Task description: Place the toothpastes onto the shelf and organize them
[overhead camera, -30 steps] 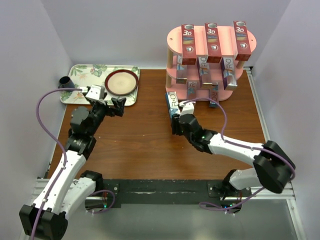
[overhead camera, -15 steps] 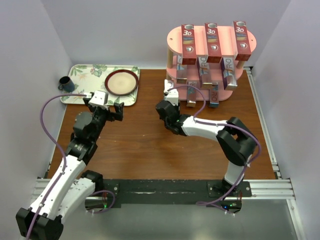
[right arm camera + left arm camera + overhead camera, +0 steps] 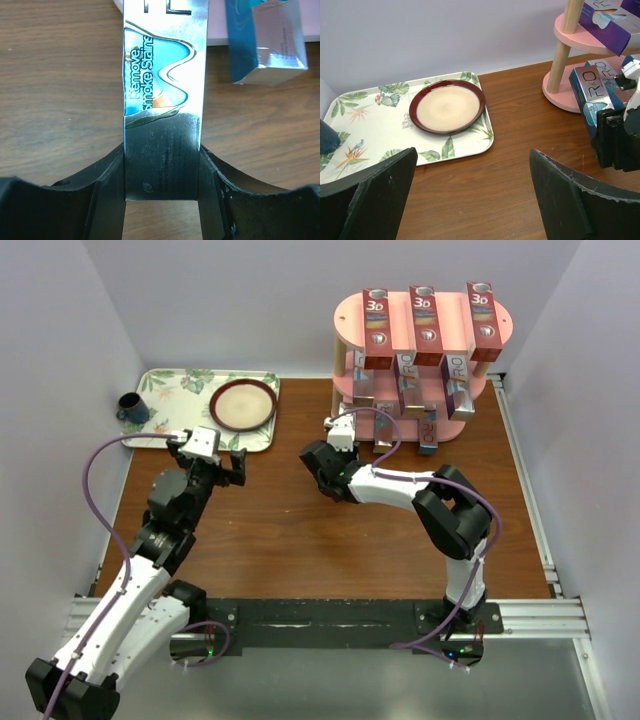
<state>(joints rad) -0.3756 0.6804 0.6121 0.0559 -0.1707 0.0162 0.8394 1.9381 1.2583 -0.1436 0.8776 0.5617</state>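
The pink three-tier shelf (image 3: pixel 425 345) stands at the back right. Three red "3D" cartons (image 3: pixel 428 325) lie on its top board, with purple and silver cartons (image 3: pixel 410 390) on the middle tier. My right gripper (image 3: pixel 162 175) is shut on a silver-white carton with blue lettering (image 3: pixel 162 100). The carton sits low over the table, its far end at the bottom board (image 3: pixel 560 92). A teal-blue carton (image 3: pixel 265 40) lies just to its right. In the top view the right gripper (image 3: pixel 335 445) sits by the shelf's left foot. My left gripper (image 3: pixel 215 455) is open and empty over bare table near the tray.
A floral tray (image 3: pixel 170 400) at the back left holds a red-rimmed plate (image 3: pixel 243 405) and a dark mug (image 3: pixel 131 407). In the left wrist view the tray (image 3: pixel 370 130) lies ahead, and the right gripper's black body (image 3: pixel 615 140) is at the right edge.
My right arm folded and swung its gripper left and back toward the shelf's left foot, carton still held. My left gripper drifted slightly toward the front.
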